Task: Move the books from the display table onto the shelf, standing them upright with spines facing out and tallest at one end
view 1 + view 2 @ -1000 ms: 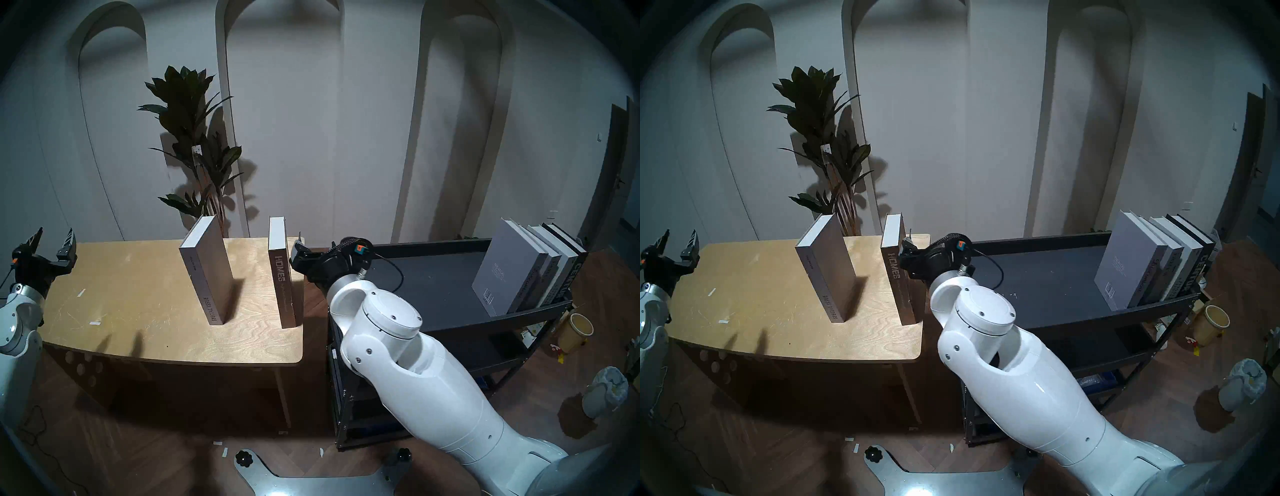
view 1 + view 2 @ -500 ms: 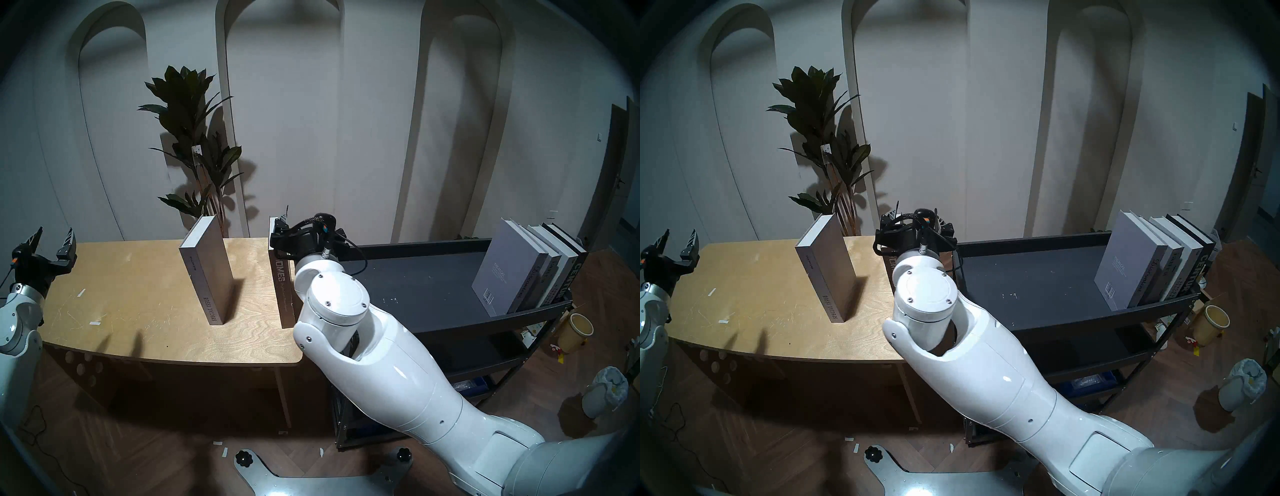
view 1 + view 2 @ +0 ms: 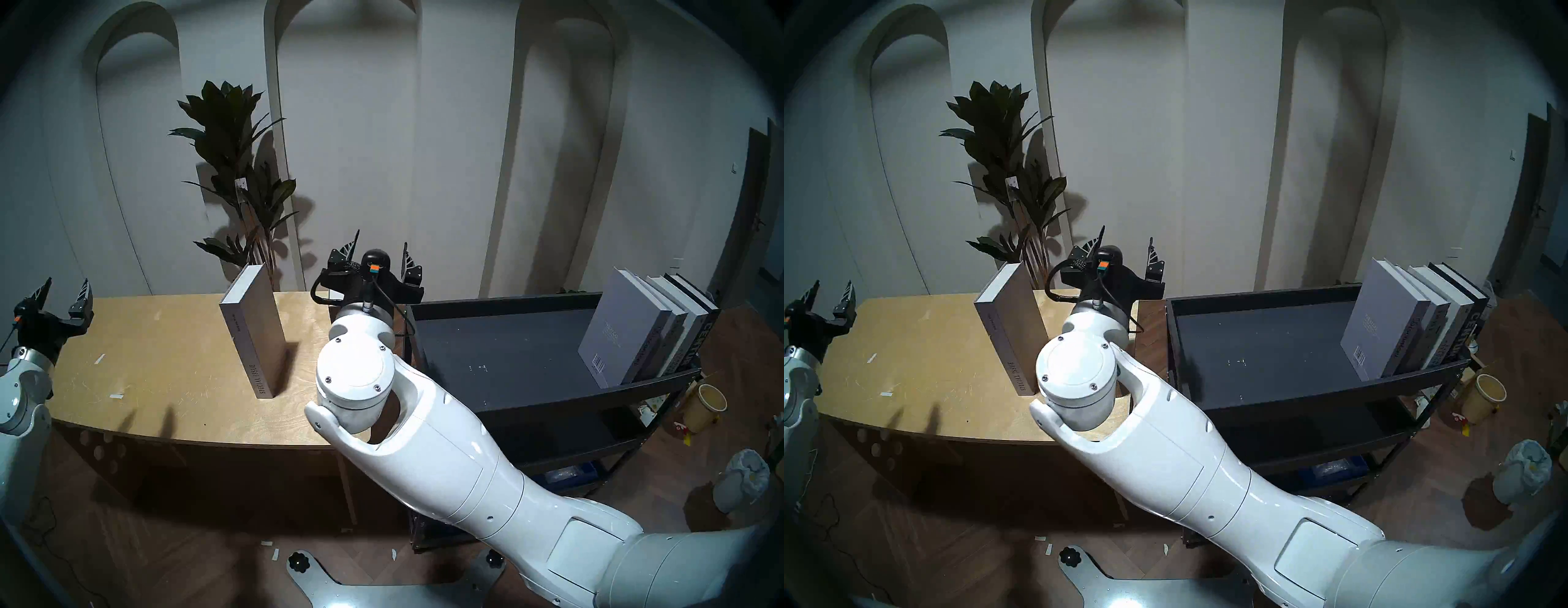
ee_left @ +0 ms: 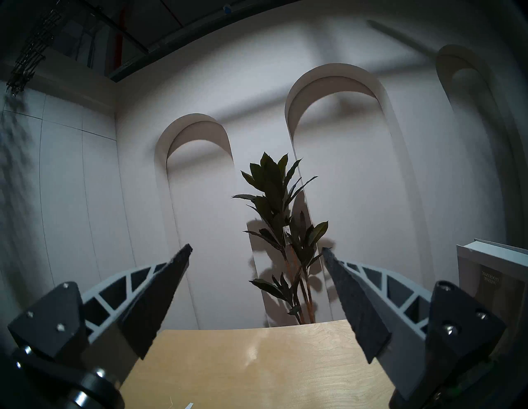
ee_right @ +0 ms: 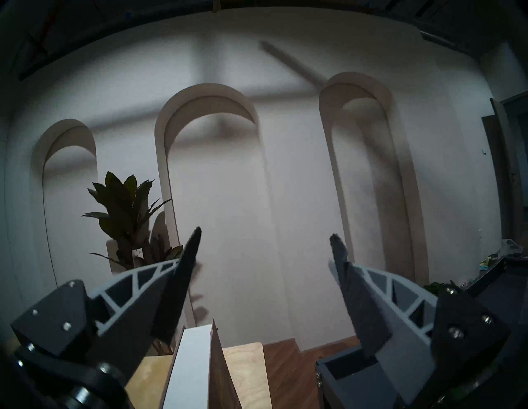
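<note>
Right gripper: our right gripper [image 3: 379, 250] stood with its jaws spread wide and nothing between them, raised above the near right corner of the counter [image 3: 169, 361], pointing toward the back wall; we judged this a line-up over the next book rather than a grasp.

Book under it: in the right wrist view a white-edged, brown-covered book [image 5: 197, 368] stood upright below and between the fingers [image 5: 185, 274], untouched; our arm hid it in both head views, so we could not read its spine.

Left gripper: our left gripper [image 3: 63, 293] was likewise spread and empty, held off the counter's left end, well apart from any book, likely parked out of the way.

SPECIAL ISSUE book: the grey book [image 3: 254, 331] stood upright mid-counter, spine toward us, so a side pinch looked easy.

Shelf: four books [image 3: 653, 327] leaned together at the right end of the shelf's top tray [image 3: 509, 339], spines facing out, the black CENTURY [image 3: 695, 344] outermost; the leftward space was bare, presumably kept for the two left.

Progress: four shelved, two on the counter, by our count.
</note>
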